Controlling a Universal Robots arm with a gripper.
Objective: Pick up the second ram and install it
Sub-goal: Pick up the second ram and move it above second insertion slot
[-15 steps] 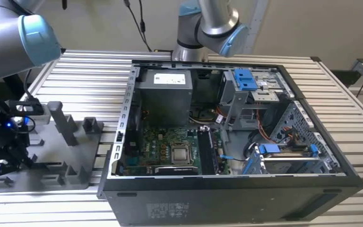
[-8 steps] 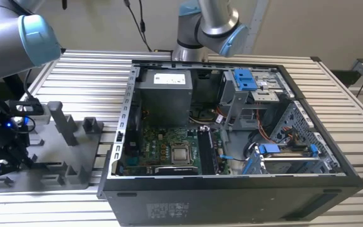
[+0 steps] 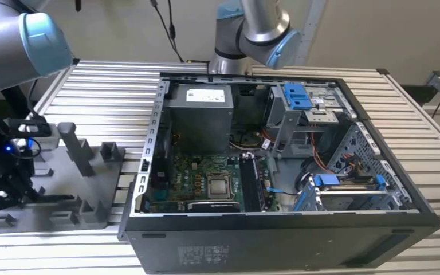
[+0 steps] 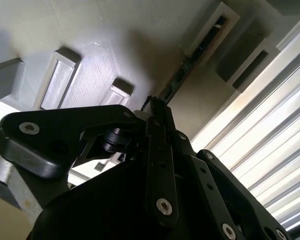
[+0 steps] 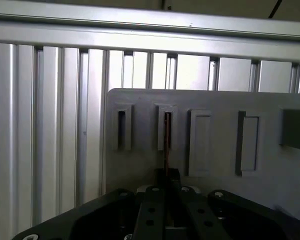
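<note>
The second ram shows edge-on as a thin dark strip standing in a slot of the grey tray. In the second wrist view the ram runs from its slot in the tray down to my fingertips. My gripper sits over the near end of the strip, and its fingers appear shut on it. In the exterior view the gripper is low over the tray at the exterior view's left. The ram still rests in the tray slot.
An open black computer case lies on the slatted aluminium table, with the green motherboard and its black slots inside. Upright pegs rise from the tray near my arm. A second robot arm stands behind the case.
</note>
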